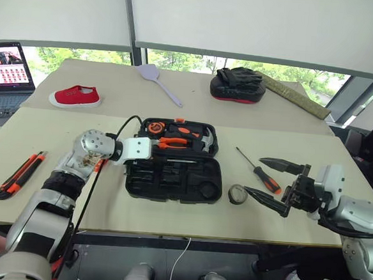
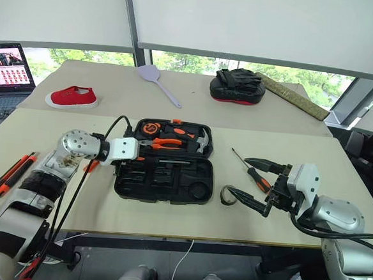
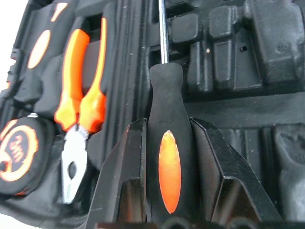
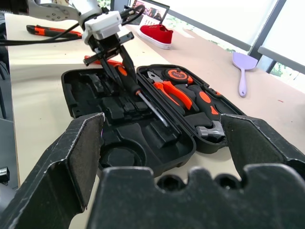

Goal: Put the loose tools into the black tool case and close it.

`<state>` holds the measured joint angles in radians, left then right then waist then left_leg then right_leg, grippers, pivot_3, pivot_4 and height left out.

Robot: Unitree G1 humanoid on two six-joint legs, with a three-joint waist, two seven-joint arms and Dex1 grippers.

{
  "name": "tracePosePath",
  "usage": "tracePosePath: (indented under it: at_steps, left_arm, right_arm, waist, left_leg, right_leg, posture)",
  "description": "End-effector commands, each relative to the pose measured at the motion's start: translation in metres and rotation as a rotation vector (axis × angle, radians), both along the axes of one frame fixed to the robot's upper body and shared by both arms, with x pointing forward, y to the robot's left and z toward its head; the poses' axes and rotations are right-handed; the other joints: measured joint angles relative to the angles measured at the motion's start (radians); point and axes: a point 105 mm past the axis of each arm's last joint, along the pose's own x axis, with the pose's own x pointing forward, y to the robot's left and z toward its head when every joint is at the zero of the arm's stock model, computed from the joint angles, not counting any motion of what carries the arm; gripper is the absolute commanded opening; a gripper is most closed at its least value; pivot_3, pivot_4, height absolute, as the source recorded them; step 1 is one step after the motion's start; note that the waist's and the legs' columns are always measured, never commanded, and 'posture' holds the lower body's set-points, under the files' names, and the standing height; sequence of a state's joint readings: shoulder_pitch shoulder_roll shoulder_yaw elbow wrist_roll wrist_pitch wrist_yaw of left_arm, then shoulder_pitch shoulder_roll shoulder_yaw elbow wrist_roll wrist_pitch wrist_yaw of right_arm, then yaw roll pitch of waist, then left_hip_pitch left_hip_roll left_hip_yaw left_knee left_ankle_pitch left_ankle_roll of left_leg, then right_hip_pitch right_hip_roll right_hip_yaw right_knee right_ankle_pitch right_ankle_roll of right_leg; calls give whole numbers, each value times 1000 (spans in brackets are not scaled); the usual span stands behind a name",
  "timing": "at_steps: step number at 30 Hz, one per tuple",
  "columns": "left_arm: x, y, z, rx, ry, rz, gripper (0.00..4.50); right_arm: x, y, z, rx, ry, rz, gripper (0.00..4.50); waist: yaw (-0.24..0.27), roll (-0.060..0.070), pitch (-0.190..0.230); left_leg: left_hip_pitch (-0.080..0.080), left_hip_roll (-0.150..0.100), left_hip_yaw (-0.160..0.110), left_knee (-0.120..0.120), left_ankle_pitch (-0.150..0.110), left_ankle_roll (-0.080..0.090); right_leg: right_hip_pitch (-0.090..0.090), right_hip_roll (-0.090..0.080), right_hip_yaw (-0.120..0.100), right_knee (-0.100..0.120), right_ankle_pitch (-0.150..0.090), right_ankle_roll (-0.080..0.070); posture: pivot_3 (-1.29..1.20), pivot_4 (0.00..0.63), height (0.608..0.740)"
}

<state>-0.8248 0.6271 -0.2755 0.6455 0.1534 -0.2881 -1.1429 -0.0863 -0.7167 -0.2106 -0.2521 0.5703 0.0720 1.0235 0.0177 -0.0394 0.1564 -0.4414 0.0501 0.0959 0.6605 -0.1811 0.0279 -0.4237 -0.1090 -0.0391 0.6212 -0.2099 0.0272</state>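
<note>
The black tool case (image 1: 199, 186) lies open in the middle of the table, with orange-handled pliers (image 1: 173, 142) and a tape measure (image 1: 153, 129) in its far half. My left gripper (image 3: 169, 143) hangs over the case's left side, shut on a screwdriver (image 3: 167, 95) with a black-and-orange handle; its shaft points across the moulded slots. My right gripper (image 1: 254, 175) stands open to the right of the case. Near its fingertips on the table lie a loose screwdriver (image 1: 267, 179) and a small dark tape roll (image 1: 237, 194). A long orange-and-black utility knife rests at the far left.
On the far table lie a red shoe (image 1: 75, 96), a long-handled spatula (image 1: 158, 81) and a black padded mitt (image 1: 237, 84) beside a long strip (image 1: 295, 96). A laptop (image 1: 5, 76) stands at the back left. A black cable (image 1: 97, 185) runs along my left arm.
</note>
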Motion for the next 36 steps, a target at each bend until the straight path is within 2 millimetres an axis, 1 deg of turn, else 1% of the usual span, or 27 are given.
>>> tracePosePath:
  at_steps: [1,4,6,7,9,10,11,13,15,16,18,19,21,23,24,25,26,29,30,32,36]
  left_arm:
    - [5,-7,10,16,-63,-17,914]
    - [8,-6,11,12,-54,12,914]
    - [7,-5,13,7,-52,11,1934]
    - [7,-5,15,-1,-61,6,2179]
    - [7,-5,22,-16,-123,-10,2901]
    - [9,-5,29,-64,-134,-1,3292]
    - [9,-6,35,-125,-124,12,3548]
    - [7,-12,52,-317,-39,33,3548]
    - [4,-16,63,-467,40,50,3548]
    - [4,-16,66,-515,69,66,3548]
    - [8,-15,65,-567,106,133,3020]
    - [9,-15,61,-574,120,156,2827]
    - [12,-16,48,-576,140,209,2066]
    - [11,-22,31,-565,173,239,1300]
    - [10,-24,26,-561,189,246,825]
    - [9,-26,20,-544,192,254,498]
    - [10,-28,12,-515,187,271,28]
    - [8,-31,-6,-451,211,316,28]
    - [8,-32,-9,-431,202,318,28]
    - [8,-32,-12,-398,187,319,28]
    - [6,-39,-13,-411,183,320,28]
  right_arm:
    - [-2,3,7,-1,-37,3,4500]
    - [-2,3,7,1,-38,4,4500]
    - [-2,3,7,2,-38,4,4500]
    - [-2,3,7,3,-38,4,4500]
    - [-2,3,7,4,-37,3,4500]
    - [-3,3,7,5,-37,3,4500]
    - [-3,3,7,7,-36,3,4500]
    - [-3,4,5,12,-29,0,4500]
    - [-4,3,2,19,-6,-1,4500]
    - [-5,3,0,23,5,-1,4500]
    - [-5,2,-2,36,18,-12,4500]
    - [-5,1,-3,40,20,-19,4500]
    - [-4,-1,-4,49,23,-33,4500]
    - [-4,-1,-7,53,36,-42,4500]
    - [-4,-2,-9,51,43,-44,4500]
    - [-5,-2,-11,48,49,-45,4500]
    - [-5,-3,-13,49,56,-51,4500]
    - [-7,-6,-19,55,77,-72,4500]
    - [-7,-7,-22,56,83,-80,4500]
    - [-8,-9,-24,54,89,-91,4500]
    - [-10,-11,-30,71,100,-123,4500]
  waist:
    - [0,0,0]
    - [0,0,0]
    - [0,0,0]
    - [0,0,0]
    - [0,0,0]
    - [0,0,0]
    - [-1,0,0]
    - [0,0,0]
    - [0,0,0]
    - [0,0,0]
    - [-2,0,0]
    - [-3,0,0]
    - [-5,0,0]
    - [-5,0,0]
    - [-5,0,0]
    - [-5,0,0]
    - [-5,0,0]
    - [-3,0,0]
    - [-1,0,0]
    - [-2,0,0]
    - [-2,1,0]
  left_leg:
    - [0,0,0,0,0,0]
    - [0,0,0,0,0,0]
    - [0,0,0,0,0,0]
    - [0,0,0,0,0,0]
    - [0,0,0,0,0,0]
    - [0,0,0,0,0,0]
    - [0,0,0,0,0,0]
    - [0,0,-1,0,0,0]
    - [0,0,-1,1,0,0]
    - [0,0,-1,1,0,0]
    - [0,0,-1,1,0,0]
    - [0,0,-1,1,0,0]
    - [1,-1,-1,1,0,0]
    - [1,-1,-1,1,0,0]
    - [2,-1,-1,1,0,0]
    - [2,-1,-1,1,0,0]
    - [1,-1,-1,1,0,0]
    - [1,-1,-1,1,0,0]
    - [1,-1,-1,1,0,0]
    - [2,-1,-1,1,0,0]
    - [2,0,-2,1,0,0]
  right_leg:
    - [0,0,0,0,0,0]
    - [0,0,0,0,0,0]
    - [0,0,0,1,0,0]
    - [0,0,0,1,0,0]
    - [0,0,0,2,0,0]
    - [0,0,0,2,0,0]
    - [0,0,0,2,0,0]
    - [0,0,0,2,0,0]
    - [0,0,0,2,0,0]
    - [0,0,0,3,-1,0]
    - [0,0,0,3,-1,1]
    - [0,0,0,3,-1,1]
    - [0,0,0,3,-1,1]
    - [1,0,0,4,-1,1]
    - [1,0,0,4,-1,1]
    - [1,0,0,4,-1,1]
    - [0,0,0,4,-1,1]
    - [0,0,0,4,-1,1]
    - [1,0,0,4,-1,1]
    - [1,0,0,3,-1,1]
    - [1,0,0,4,-1,0]
  posture:
    - [0,150,740]
    - [0,150,740]
    - [0,150,740]
    - [0,150,740]
    - [0,150,740]
    - [0,150,740]
    - [0,150,740]
    - [0,150,740]
    - [0,150,740]
    - [0,150,740]
    - [0,150,740]
    - [0,150,740]
    - [0,150,740]
    - [0,150,740]
    - [0,150,740]
    - [0,150,740]
    - [0,150,740]
    - [0,150,740]
    - [0,150,740]
    - [0,150,740]
    - [0,150,740]
